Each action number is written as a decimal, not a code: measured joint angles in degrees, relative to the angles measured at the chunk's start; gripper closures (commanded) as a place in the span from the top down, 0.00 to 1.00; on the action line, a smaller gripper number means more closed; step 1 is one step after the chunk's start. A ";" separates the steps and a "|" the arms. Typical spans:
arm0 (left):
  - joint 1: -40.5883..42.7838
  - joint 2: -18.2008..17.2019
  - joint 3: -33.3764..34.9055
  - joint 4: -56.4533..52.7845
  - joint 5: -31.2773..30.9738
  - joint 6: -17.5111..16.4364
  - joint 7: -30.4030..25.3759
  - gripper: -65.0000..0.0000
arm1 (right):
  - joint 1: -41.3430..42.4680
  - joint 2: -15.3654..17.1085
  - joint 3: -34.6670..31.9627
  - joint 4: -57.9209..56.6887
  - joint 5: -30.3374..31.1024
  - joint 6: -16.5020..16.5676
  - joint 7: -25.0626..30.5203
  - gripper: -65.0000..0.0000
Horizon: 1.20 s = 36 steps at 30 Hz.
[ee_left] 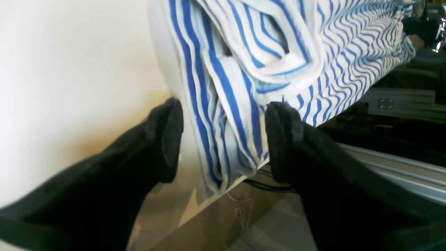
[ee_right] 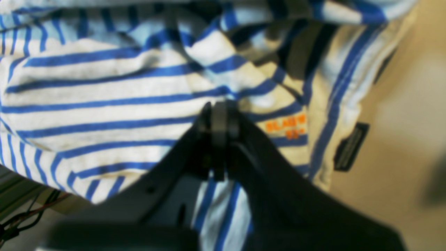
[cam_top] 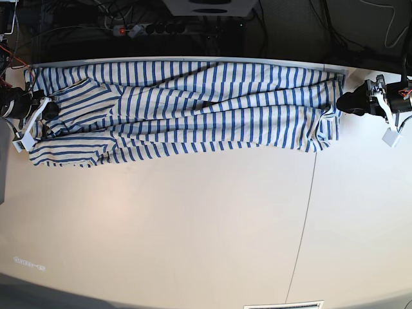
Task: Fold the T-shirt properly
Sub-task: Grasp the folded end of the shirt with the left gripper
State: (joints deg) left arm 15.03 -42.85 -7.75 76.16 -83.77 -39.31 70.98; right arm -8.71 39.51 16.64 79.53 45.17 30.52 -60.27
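Bare table (cam_top: 193,244) lying nearest; left gripper (ee_left: 223,139) gaping around the T-shirt (cam_top: 193,109) hem, right gripper (ee_right: 219,118) pinching cloth; closing left comes next.

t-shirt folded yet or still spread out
Partly folded: the T-shirt is doubled lengthwise into a long rumpled band along the table's far edge, not a compact fold.

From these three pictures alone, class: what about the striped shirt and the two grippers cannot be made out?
- Orange lettering on the white, blue-striped cloth T-shirt: right wrist view, too blurred to read.
- Dark tag: same view, blurred, text unreadable.
- Right gripper: base view, too small to show its closed jaws.
- Left gripper: left wrist view, jaws apart around a cloth edge; touching it or not is unclear.
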 measured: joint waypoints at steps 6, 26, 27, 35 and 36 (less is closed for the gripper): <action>-0.42 0.00 0.02 0.44 0.02 0.00 0.20 0.62 | -0.02 0.00 0.00 0.00 0.26 0.00 0.00 0.00; -0.44 2.54 0.15 8.57 2.05 0.00 -2.69 0.62 | 0.00 0.00 0.00 0.00 1.14 0.00 -0.44 0.00; -0.42 2.49 0.13 8.57 2.91 0.02 -3.69 0.62 | 0.00 0.00 0.00 0.00 1.16 0.00 -0.44 0.00; -2.43 2.54 -1.51 10.99 3.52 0.00 -4.70 0.54 | -0.02 0.00 0.00 0.00 1.29 0.00 -0.44 0.00; -2.51 2.49 -2.14 12.28 1.99 0.02 -4.90 0.44 | -0.02 0.00 0.00 0.00 1.31 0.00 -0.46 0.00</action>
State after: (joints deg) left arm 12.51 -40.36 -9.89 88.44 -81.78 -39.29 66.08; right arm -8.73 39.51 16.64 79.53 46.48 30.52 -60.73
